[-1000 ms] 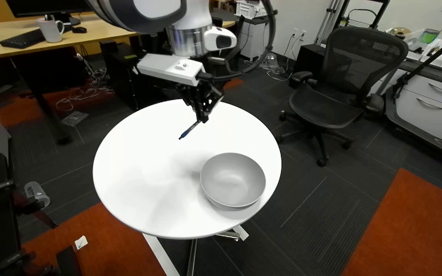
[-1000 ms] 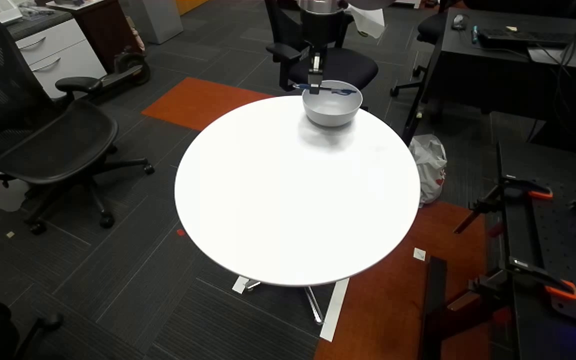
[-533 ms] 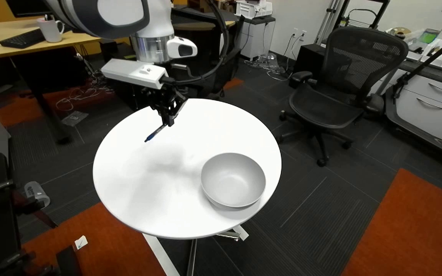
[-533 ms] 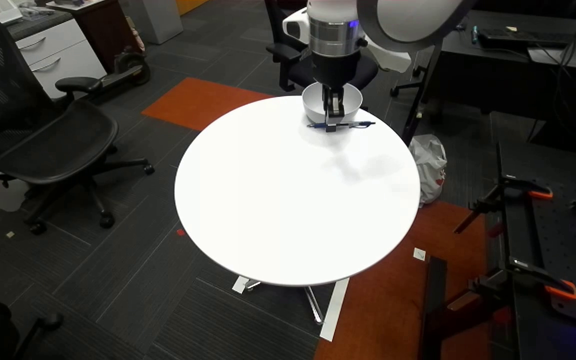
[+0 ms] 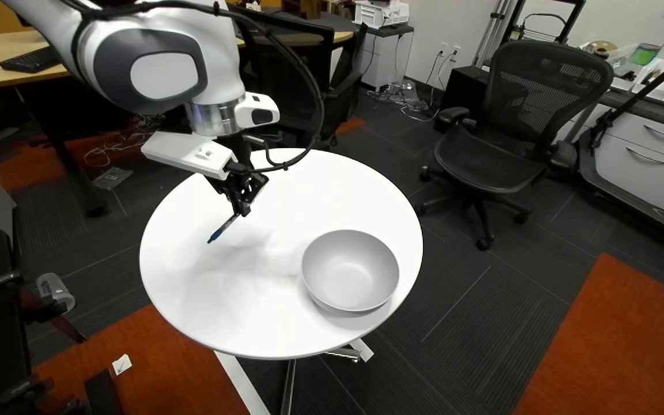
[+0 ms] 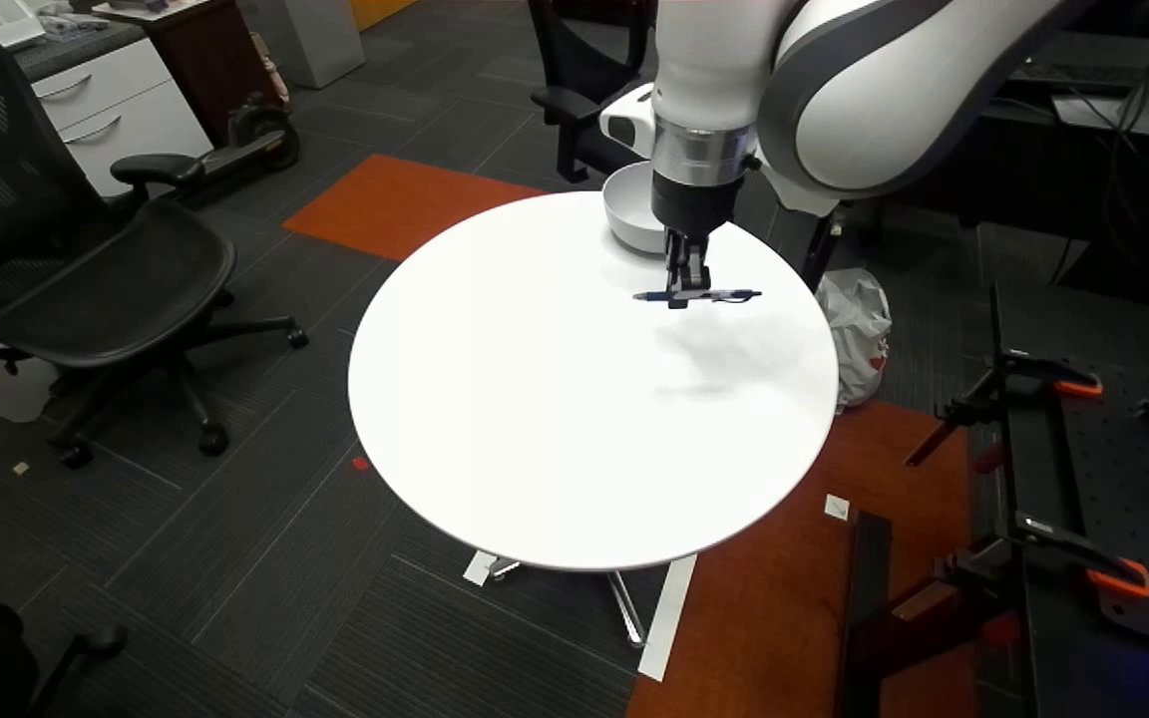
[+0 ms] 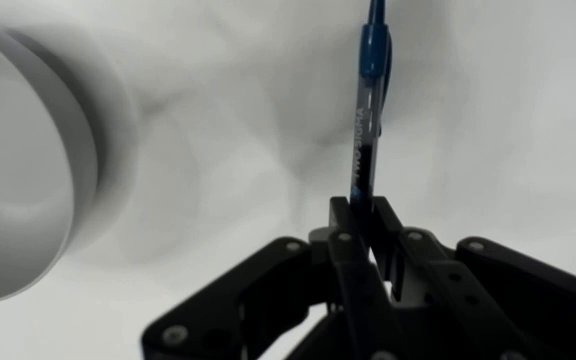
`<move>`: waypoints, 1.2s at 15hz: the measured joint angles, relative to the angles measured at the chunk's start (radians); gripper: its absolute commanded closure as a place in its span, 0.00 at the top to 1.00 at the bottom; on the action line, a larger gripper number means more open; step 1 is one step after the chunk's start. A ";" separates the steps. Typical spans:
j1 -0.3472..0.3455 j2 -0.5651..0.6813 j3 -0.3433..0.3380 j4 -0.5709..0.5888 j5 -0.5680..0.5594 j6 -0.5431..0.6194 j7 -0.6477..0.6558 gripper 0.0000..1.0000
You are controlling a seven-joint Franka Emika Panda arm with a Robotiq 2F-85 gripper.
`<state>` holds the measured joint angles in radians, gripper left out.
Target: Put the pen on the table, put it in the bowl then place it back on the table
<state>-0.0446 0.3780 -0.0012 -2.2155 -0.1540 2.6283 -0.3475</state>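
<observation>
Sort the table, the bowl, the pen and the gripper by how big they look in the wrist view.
1. The table, filling the background.
2. The gripper and the bowl, unranked: the gripper is nearer the camera; both are cropped.
3. The pen, a thin strip.
</observation>
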 measured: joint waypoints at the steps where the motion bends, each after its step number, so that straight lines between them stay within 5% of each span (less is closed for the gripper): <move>1: -0.004 0.009 0.000 0.000 0.000 0.008 0.000 0.06; 2: -0.009 0.016 0.000 0.000 0.000 0.014 -0.001 0.38; 3: -0.014 0.022 0.000 0.000 0.000 0.019 -0.002 0.40; 11: -0.045 0.034 0.000 0.012 0.000 0.021 -0.017 0.96; 18: -0.072 0.041 0.000 0.034 0.002 0.021 -0.061 1.00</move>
<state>-0.1169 0.4185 -0.0010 -2.1816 -0.1524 2.6491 -0.4082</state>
